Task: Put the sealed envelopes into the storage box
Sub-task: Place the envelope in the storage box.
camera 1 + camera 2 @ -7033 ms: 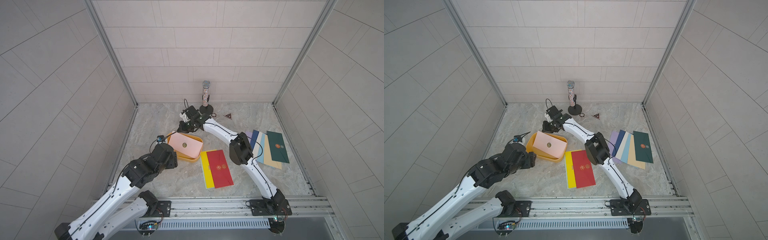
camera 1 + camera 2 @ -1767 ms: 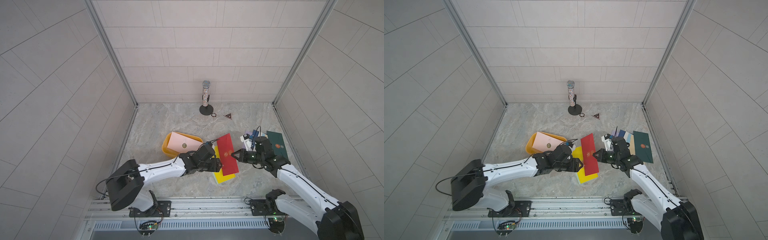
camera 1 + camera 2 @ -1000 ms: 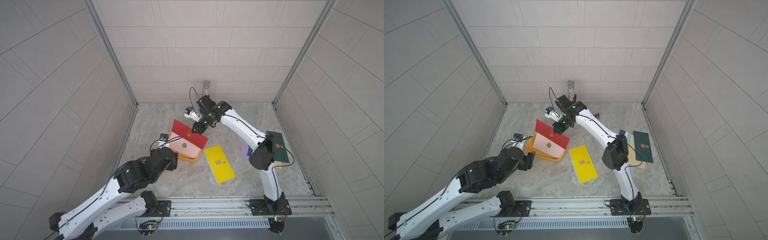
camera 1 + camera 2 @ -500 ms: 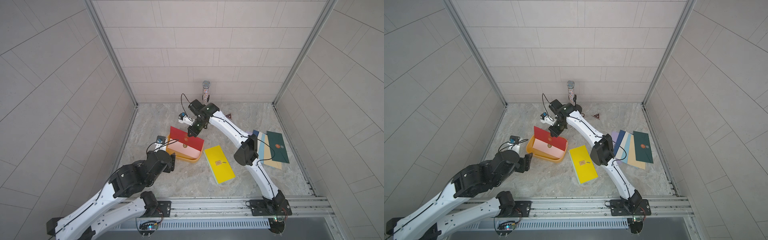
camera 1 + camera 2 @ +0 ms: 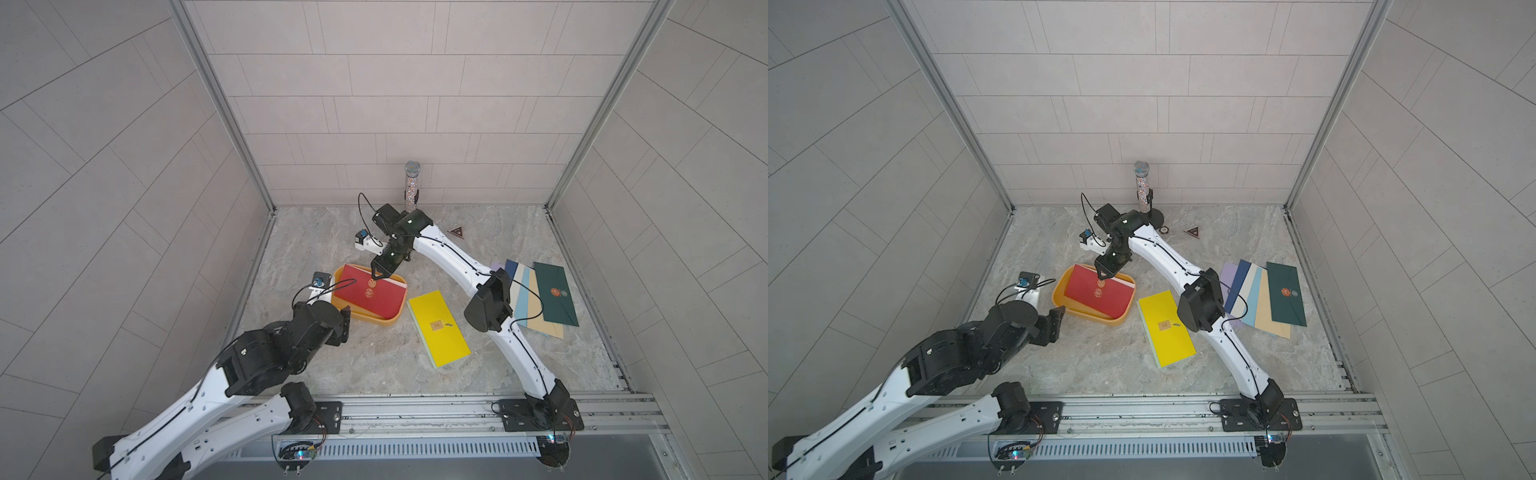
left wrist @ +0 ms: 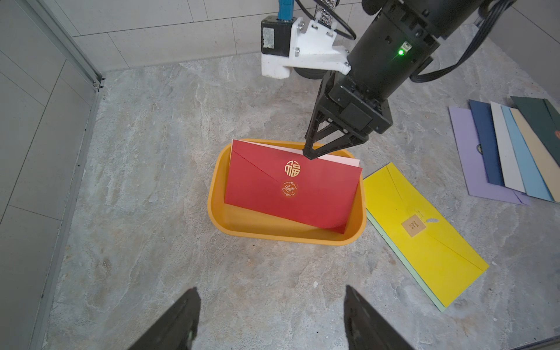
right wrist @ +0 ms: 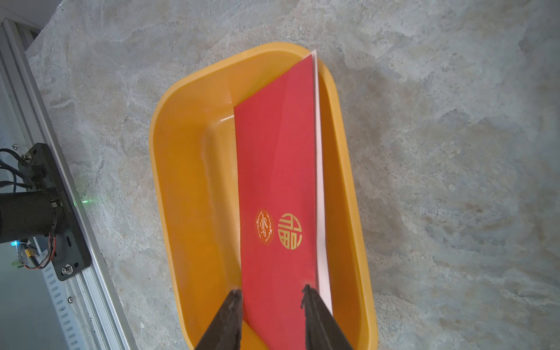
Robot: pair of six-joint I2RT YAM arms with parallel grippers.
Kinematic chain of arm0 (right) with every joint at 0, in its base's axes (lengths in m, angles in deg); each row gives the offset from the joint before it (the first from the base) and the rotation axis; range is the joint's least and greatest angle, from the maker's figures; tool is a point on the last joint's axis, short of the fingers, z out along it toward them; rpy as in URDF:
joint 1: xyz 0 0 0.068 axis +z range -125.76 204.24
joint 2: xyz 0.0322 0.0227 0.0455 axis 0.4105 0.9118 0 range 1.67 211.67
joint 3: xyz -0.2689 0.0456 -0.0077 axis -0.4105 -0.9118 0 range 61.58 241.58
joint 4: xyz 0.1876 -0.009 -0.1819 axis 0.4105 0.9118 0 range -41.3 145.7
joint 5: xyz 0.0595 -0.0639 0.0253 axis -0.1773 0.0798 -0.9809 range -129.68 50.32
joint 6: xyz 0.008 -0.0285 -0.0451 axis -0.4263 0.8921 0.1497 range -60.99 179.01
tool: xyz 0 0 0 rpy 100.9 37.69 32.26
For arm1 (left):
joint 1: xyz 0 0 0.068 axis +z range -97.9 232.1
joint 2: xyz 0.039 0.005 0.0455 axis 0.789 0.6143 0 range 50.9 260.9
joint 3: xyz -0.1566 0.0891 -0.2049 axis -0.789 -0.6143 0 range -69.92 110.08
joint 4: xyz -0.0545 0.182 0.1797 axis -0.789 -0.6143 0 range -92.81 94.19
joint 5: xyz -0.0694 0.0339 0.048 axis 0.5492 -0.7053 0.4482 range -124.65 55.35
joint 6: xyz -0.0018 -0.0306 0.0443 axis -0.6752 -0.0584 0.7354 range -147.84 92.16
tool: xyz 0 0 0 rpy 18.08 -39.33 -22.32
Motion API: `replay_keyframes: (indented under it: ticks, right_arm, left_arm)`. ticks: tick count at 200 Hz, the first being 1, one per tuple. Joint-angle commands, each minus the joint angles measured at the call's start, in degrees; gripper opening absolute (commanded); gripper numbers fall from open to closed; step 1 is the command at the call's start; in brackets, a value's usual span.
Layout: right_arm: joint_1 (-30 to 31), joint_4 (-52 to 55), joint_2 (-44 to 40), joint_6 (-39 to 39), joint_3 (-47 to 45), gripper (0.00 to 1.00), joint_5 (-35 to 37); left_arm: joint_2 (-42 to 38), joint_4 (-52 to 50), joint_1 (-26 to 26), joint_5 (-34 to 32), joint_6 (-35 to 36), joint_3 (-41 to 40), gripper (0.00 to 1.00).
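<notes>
Red envelope [image 5: 370, 296] now flatter in box [image 5: 376, 321]

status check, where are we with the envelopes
Left gripper open, empty. Right gripper open over red envelope, leaning in storage box on pink envelope. Yellow envelope, fanned envelopes on table. Nothing in the way.
</notes>
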Motion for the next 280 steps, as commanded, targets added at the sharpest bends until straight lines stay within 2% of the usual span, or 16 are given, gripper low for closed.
replay_keyframes:
  ticks: [1, 24, 36, 65, 99, 115, 133, 168, 194, 248, 280]
  right_arm:
    - [-0.5, -0.2, -5.7, -3.6, 0.7, 0.38, 1.4]
    - [-2.6, -0.1, -10.9, -9.0, -1.1, 0.38, 1.6]
    - [-3.9, -2.2, -15.9, -12.9, -7.2, 0.37, 2.8]
    - [-6.6, -19.5, -35.0, -20.9, -38.5, 0.39, 5.8]
    - [-14.3, -42.5, -57.4, -32.8, -76.4, 0.46, 4.3]
    - [-18.5, -50.8, -64.3, -37.1, -91.1, 0.51, 2.8]
    - [-22.0, -53.9, -67.5, -38.9, -101.6, 0.53, 1.1]
    - [-23.6, -57.7, -68.0, -39.5, -111.4, 0.53, -3.8]
    - [-23.6, -60.5, -67.6, -40.2, -116.4, 0.53, -4.3]
    - [-23.6, -66.6, -62.8, -41.4, -120.3, 0.53, -8.4]
    - [-23.6, -67.7, -59.9, -41.0, -120.8, 0.53, -8.8]
  left_arm:
    - [-0.6, 0.3, 0.3, -0.3, 0.6, -0.6, 0.79]
    - [-0.6, 0.6, 0.2, 0.4, 0.5, -0.7, 0.79]
    - [-0.3, 0.8, 0.2, 0.9, 0.2, -0.9, 0.79]
    - [1.5, 1.5, 0.2, 4.9, -1.7, -1.2, 0.79]
    - [4.0, 9.8, 0.1, 18.2, -5.6, -6.3, 0.78]
    - [7.6, 14.6, -0.9, 23.0, -8.0, -8.6, 0.77]
    - [13.2, 17.8, -4.0, 23.8, -10.2, -8.8, 0.76]
    - [26.5, 24.7, -9.1, 23.8, -15.9, -7.7, 0.71]
    - [35.0, 31.3, -11.2, 25.5, -17.1, -6.8, 0.68]
    - [48.9, 38.0, -11.4, 26.4, -17.9, -2.3, 0.63]
    - [54.2, 38.7, -11.1, 25.7, -17.4, 1.0, 0.58]
